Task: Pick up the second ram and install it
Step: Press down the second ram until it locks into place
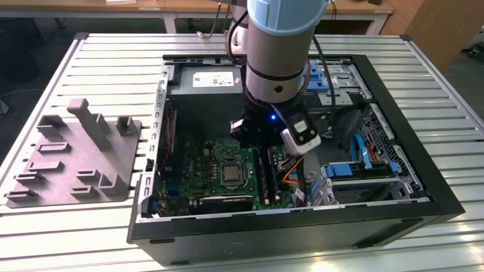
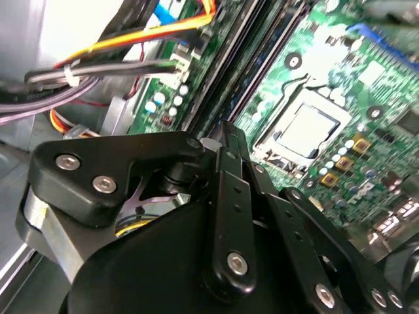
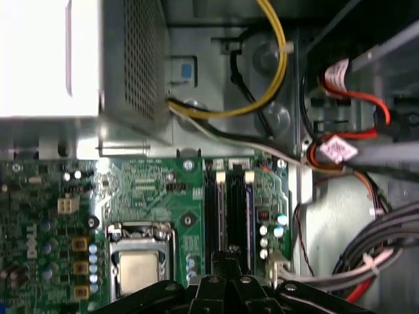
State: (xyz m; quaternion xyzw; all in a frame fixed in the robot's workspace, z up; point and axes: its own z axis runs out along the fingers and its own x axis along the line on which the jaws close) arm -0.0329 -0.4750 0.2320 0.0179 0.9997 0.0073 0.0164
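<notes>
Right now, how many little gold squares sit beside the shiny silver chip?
3 gold squares, in one row on the green motherboard beside the processor. The end effector could hide more.

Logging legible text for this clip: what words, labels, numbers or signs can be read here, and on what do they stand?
No text can be quoted as it reads.
Power supply label: white, print too small to read.
Cable tag: blurred, unreadable.
Motherboard print: a sideways white brand mark, left unquoted; the finer lettering is too small.
Blue sticker: no legible text.
</notes>
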